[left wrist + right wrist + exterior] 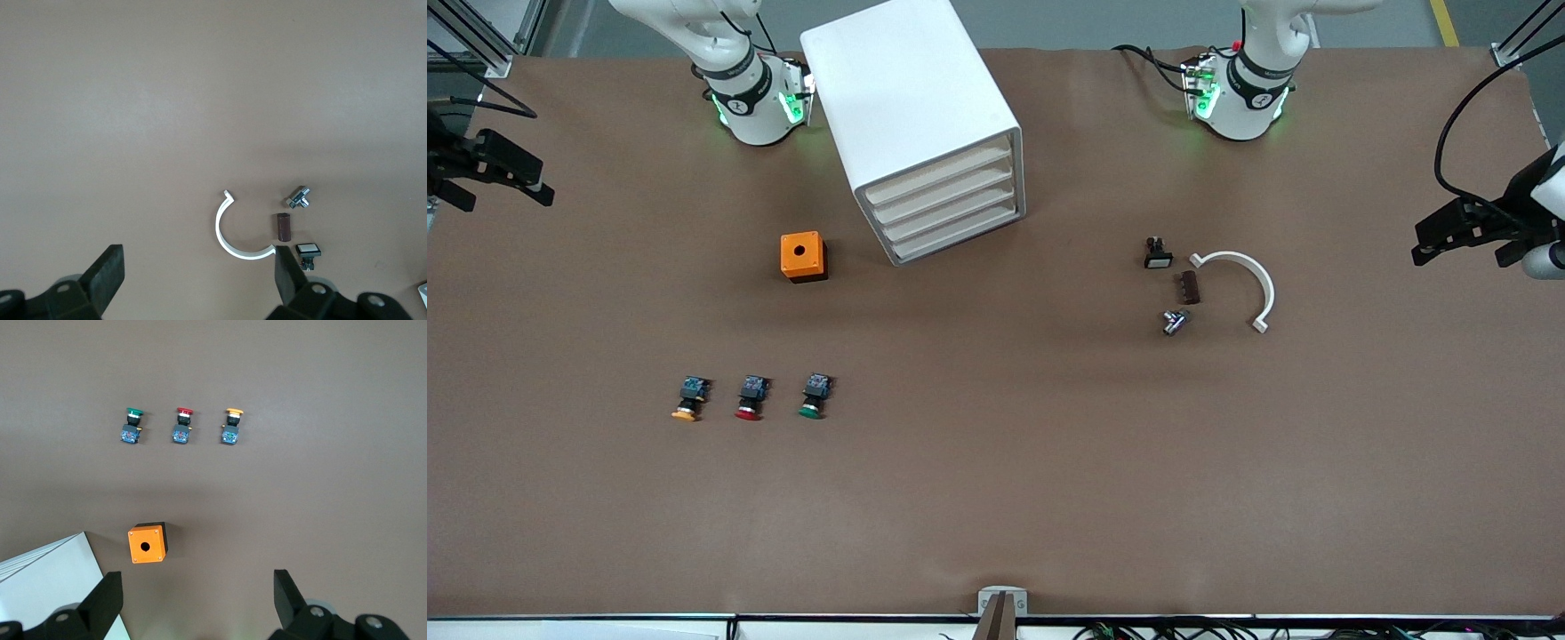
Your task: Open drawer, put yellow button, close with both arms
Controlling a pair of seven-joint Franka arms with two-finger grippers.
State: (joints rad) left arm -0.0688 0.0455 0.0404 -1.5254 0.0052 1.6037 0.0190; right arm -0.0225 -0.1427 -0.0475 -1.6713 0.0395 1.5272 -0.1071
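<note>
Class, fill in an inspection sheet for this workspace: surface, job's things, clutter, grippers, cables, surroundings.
Surface: brown table, bare of spills.
Job's things: drawer shut, uppermost in the white cabinet; yellow button lying in a row with the red button and green button.
Clutter: orange box; white curved bracket, brown cylinder, two small parts beside it.
Grippers: left gripper and right gripper open, empty, waiting at the table's ends.
Cables: black leads at both bases.
Surroundings: grey floor, metal frame.
</note>
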